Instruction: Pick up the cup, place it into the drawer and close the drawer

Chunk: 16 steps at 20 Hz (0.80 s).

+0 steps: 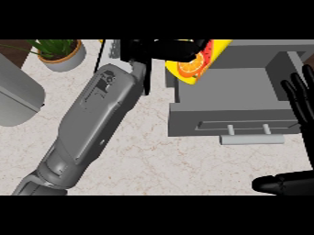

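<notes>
Marble counter [146,151], potted plant [59,53], open drawer [238,98]

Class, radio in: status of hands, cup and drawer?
Left hand shut on cup, above the drawer's left rim. Right hand open, resting right. Drawer open, nothing blocking.

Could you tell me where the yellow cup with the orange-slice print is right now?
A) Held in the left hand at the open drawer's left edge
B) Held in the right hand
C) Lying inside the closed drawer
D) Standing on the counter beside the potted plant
A: the left hand is curled round the cup over the left edge of the open drawer, while the right hand stays open beside it.
</notes>
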Tool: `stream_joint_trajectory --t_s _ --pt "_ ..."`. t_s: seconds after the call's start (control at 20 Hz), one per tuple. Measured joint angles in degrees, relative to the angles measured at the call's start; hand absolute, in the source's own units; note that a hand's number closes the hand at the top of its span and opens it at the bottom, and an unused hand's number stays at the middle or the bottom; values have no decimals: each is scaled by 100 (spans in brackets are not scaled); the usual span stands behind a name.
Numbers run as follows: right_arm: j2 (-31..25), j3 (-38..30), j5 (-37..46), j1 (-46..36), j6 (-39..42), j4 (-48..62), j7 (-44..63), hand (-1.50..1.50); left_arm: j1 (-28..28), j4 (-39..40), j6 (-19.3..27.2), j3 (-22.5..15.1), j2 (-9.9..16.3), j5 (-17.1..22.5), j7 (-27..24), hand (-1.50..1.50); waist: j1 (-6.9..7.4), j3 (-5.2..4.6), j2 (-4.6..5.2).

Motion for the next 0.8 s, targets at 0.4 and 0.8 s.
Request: stream_joint_trajectory --t_s 0.4,0.8 --pt "20 30 23 -221 -61 60 35 -150 -712 1440 217 -253 -65 499 -553 150 -91 -1 25" --pt "3 37 -6 -232 22 144 -66 -150 -1133 2399 380 -874 -74 1141 -815 150 -224 2 49"
